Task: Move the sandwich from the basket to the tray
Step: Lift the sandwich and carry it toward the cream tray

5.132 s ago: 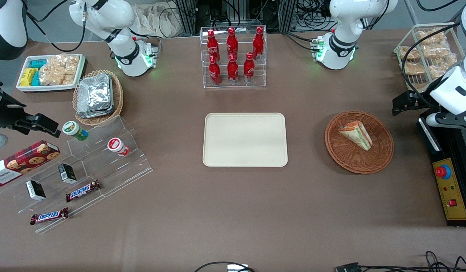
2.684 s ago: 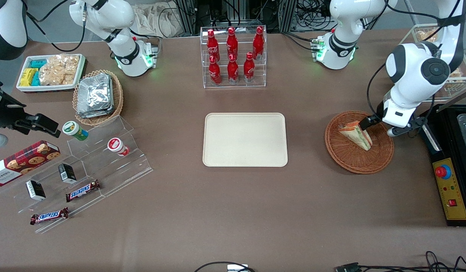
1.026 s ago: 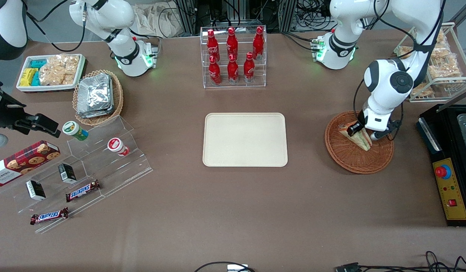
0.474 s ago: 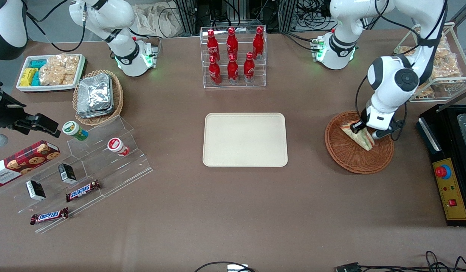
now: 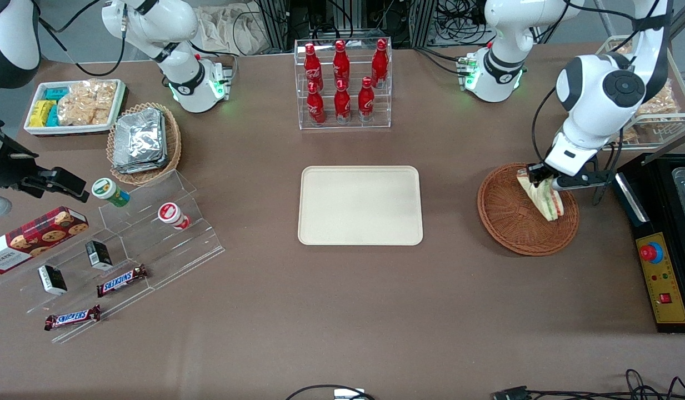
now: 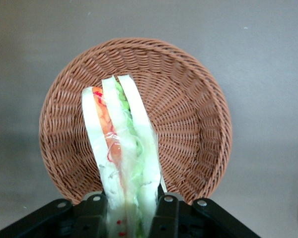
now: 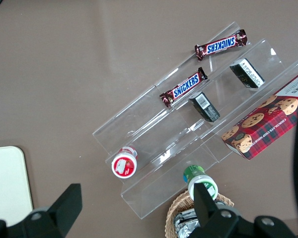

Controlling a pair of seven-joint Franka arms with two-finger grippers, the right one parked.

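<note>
1. The sandwich (image 6: 121, 158) is pinched at its wide end between the 2 fingers of the gripper (image 5: 544, 176). The jaws are clenched on it, and its point hangs down over the basket (image 6: 198, 119).
2. It seems lifted clear of the weave rather than resting on it, though the wrist view alone does not settle whether the tip touches.
3. Holding it by the bread faces, with the 3 pale slices running straight out from the fingers, likely keeps the filling from being squeezed out sideways.
4. The basket under it holds nothing else; the wicker floor shows bare all around the sandwich.
5. The tray (image 5: 360, 205) lies flat and bare, well apart from the basket toward the parked arm's end of the table, so the carry is not yet begun.
6. Farther from the front camera than the tray stands a clear rack (image 5: 343, 83) with 6 red bottles (image 5: 341, 68).
</note>
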